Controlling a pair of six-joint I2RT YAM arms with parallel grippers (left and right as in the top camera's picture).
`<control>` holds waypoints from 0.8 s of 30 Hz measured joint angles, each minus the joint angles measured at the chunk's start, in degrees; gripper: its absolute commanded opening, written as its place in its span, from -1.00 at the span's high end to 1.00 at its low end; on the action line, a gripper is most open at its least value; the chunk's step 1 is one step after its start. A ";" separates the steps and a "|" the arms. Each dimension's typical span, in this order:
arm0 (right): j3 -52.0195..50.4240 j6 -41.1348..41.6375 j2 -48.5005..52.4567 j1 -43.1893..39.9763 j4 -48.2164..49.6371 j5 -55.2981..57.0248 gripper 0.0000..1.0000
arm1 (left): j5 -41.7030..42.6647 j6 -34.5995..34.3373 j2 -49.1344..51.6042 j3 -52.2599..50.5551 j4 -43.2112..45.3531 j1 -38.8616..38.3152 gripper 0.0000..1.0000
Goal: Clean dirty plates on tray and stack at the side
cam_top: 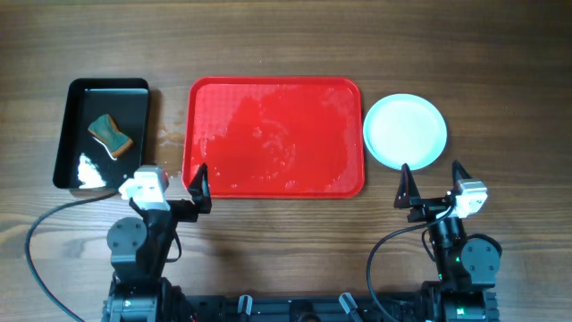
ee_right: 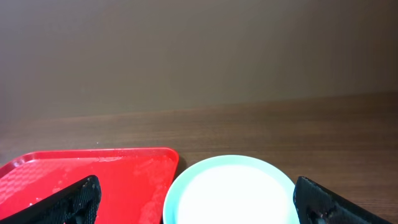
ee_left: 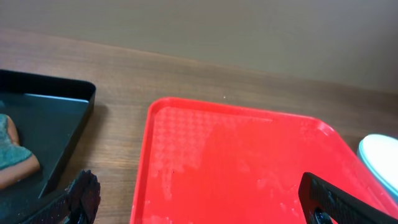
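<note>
The red tray (cam_top: pixel 274 136) lies in the middle of the table with no plates on it, only wet smears; it also shows in the left wrist view (ee_left: pixel 236 168) and the right wrist view (ee_right: pixel 93 171). A pale aqua-white plate, or stack of plates (cam_top: pixel 405 131), sits on the table just right of the tray; how many plates it holds cannot be told. It also shows in the right wrist view (ee_right: pixel 233 193) and the left wrist view (ee_left: pixel 380 158). My left gripper (cam_top: pixel 175 192) is open and empty at the tray's near left corner. My right gripper (cam_top: pixel 433 184) is open and empty just in front of the plate.
A black rectangular tray (cam_top: pixel 103 132) stands left of the red tray, holding a teal and brown sponge (cam_top: pixel 110 136) and some white foam (cam_top: pixel 90 170). Wet spots (cam_top: pixel 172 137) lie on the wood between the two trays.
</note>
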 measured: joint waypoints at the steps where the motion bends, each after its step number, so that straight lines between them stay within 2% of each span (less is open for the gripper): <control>1: 0.00 0.00 0.00 0.00 0.00 0.00 -0.99 | 0.00 0.31 -0.33 -0.76 0.22 0.00 -1.00; 8: 0.00 0.00 0.02 0.00 0.00 0.00 -0.99 | 0.00 0.94 -3.43 -5.51 5.95 0.00 -1.00; 14: 0.00 0.00 0.02 0.00 0.00 0.00 -0.99 | -0.04 1.05 -8.13 -7.69 7.15 0.24 -1.00; 17: 0.00 0.00 0.00 0.00 0.02 0.00 -0.99 | -0.55 1.07 -10.01 -7.69 6.95 0.46 -1.00; 24: 0.00 0.00 0.02 0.00 0.00 0.00 -1.00 | -3.69 1.07 -17.05 -7.80 0.37 0.46 -1.00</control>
